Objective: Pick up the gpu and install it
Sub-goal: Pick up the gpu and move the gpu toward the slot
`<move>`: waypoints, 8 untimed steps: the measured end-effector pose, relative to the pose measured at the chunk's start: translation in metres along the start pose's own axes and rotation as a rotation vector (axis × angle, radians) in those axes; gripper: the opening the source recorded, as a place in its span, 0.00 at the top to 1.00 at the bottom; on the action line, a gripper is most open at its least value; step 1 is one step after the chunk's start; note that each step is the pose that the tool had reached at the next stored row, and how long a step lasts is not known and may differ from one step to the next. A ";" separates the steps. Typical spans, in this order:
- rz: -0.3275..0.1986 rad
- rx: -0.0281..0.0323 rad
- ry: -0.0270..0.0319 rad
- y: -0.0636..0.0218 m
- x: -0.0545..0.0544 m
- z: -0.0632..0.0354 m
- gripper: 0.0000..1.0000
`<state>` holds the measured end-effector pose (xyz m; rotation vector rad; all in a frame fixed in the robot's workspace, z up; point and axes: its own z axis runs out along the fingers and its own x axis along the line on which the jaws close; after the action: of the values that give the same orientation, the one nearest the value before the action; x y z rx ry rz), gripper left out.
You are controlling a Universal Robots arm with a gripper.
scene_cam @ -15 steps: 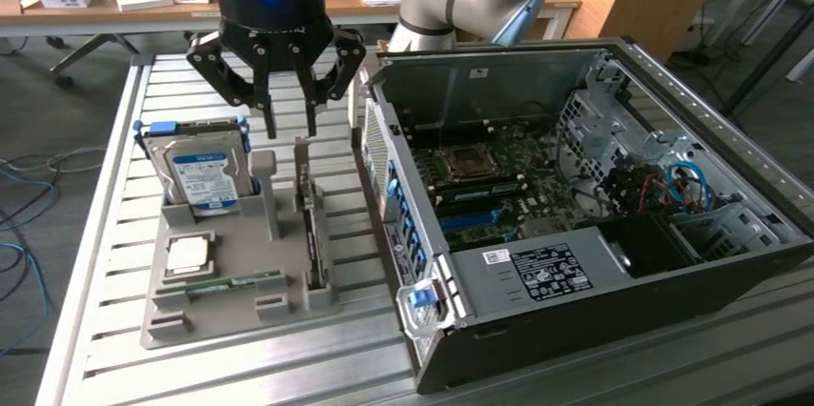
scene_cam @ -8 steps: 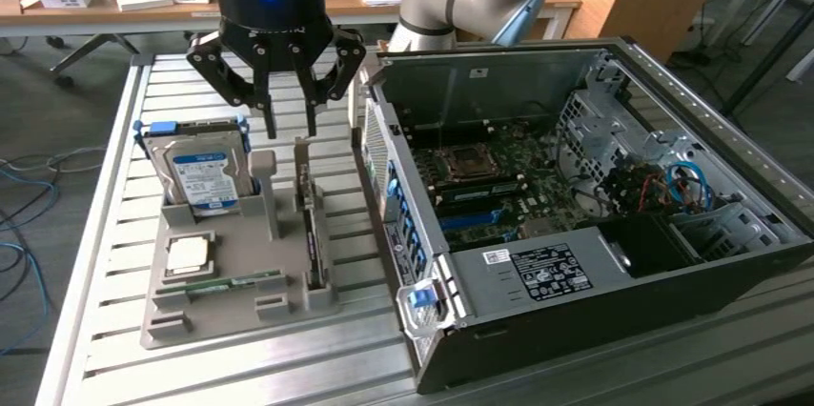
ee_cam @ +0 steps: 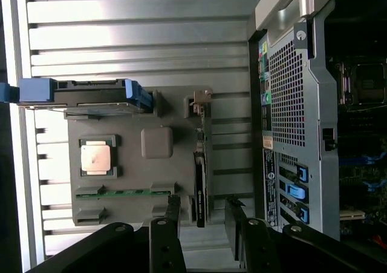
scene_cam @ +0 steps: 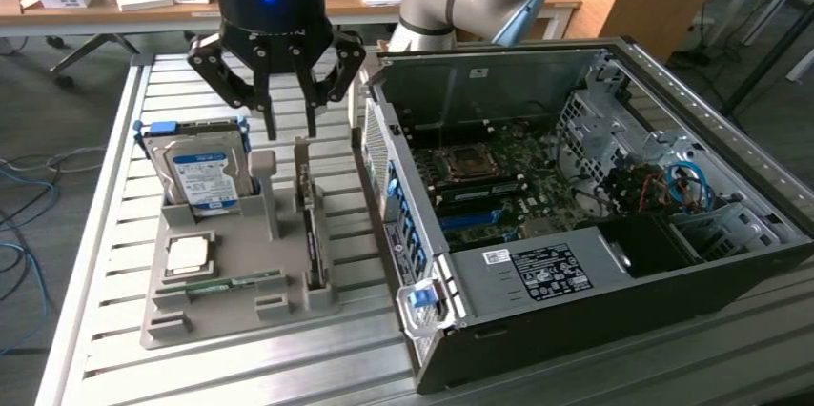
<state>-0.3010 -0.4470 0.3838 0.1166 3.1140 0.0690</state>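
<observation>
Claw (scene_cam: 290, 130) is hovering, fingers spread, over the gpu (scene_cam: 309, 225), which is standing on edge in a gray holder (scene_cam: 204, 315) on the counter (scene_cam: 109, 263) beside the open computer case (scene_cam: 573, 320). The thin, stiff card looks light but fragile, and is probably best pinched across its top edge.

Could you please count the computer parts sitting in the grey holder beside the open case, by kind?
Hard drive: 1
Processor chip: 1
Memory stick: 1
Graphics card: 1
Total: 4
</observation>
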 end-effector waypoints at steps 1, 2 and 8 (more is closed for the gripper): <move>0.000 0.0000 -0.0001 -0.0001 0.000 0.0009 0.57; 0.000 0.0000 -0.0001 -0.0001 0.000 0.0018 0.57; 0.000 0.0001 0.0000 -0.0004 0.000 0.0083 0.57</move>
<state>-0.3010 -0.4470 0.3754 0.1166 3.1140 0.0688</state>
